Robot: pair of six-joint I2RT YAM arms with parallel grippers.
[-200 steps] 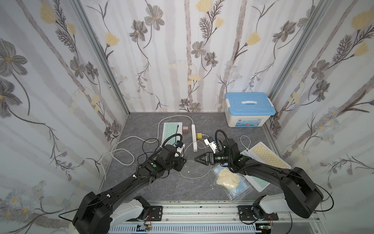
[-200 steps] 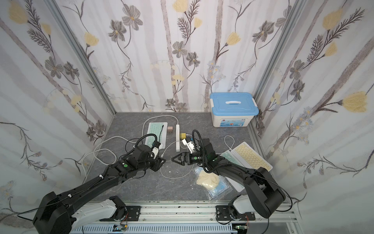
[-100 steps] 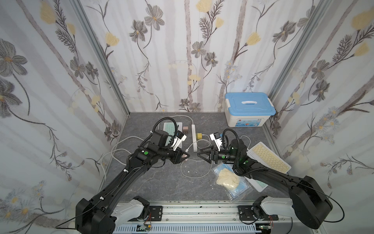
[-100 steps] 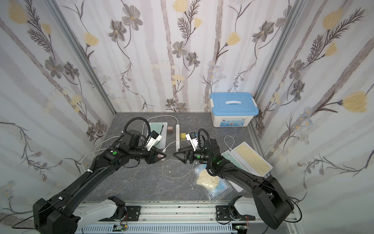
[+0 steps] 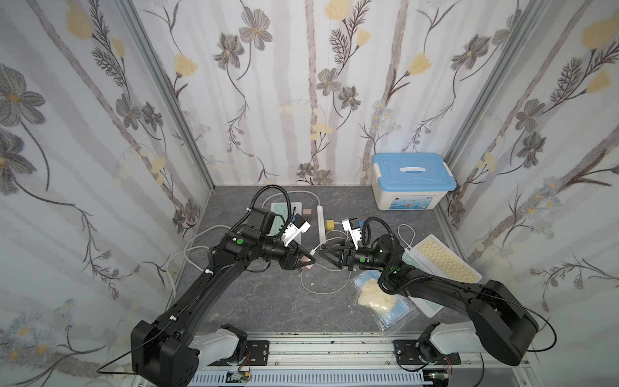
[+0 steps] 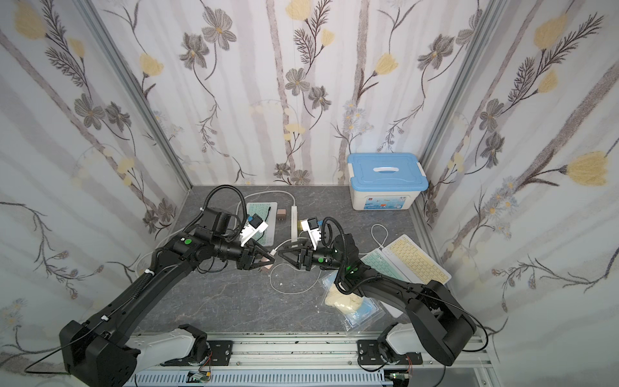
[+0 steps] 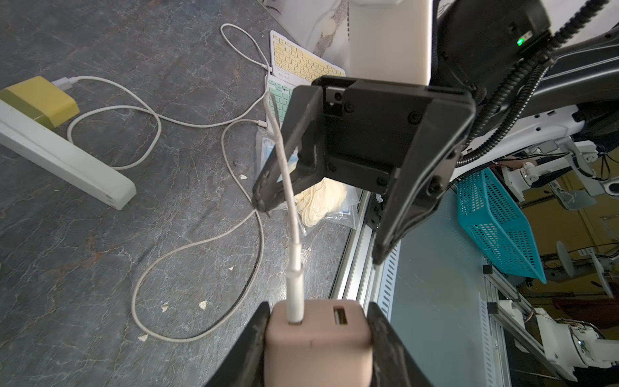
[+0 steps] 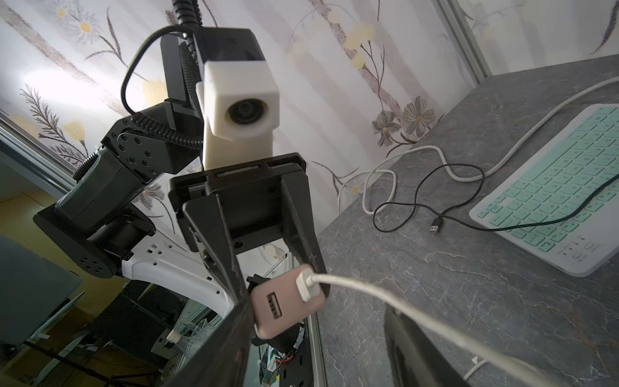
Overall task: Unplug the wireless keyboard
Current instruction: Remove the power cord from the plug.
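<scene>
My left gripper (image 5: 310,263) is shut on a pink charger cube (image 7: 318,338), held above the table's middle. A white plug (image 7: 294,298) sits in the cube's port. Its white cable (image 7: 288,187) hangs away and loops on the table toward the right. There a yellow keyboard (image 5: 442,259) lies on top of a mint keyboard (image 5: 409,259). My right gripper (image 5: 323,254) faces the left one tip to tip, open. The cable runs between its fingers (image 8: 402,335) just past the plug. In the right wrist view the cube (image 8: 278,311) is right at the fingertips.
A white power strip (image 5: 320,221) with a yellow charger (image 5: 330,223) lies behind the grippers. Another mint keyboard (image 8: 562,187) with a loose black cable (image 8: 435,229) is at the back left. A blue-lidded box (image 5: 413,181) and a bag of gloves (image 5: 378,298) are on the right.
The left arm has risen and carried the cube rightward to meet the right gripper. The right gripper's jaws have narrowed around the cable.
</scene>
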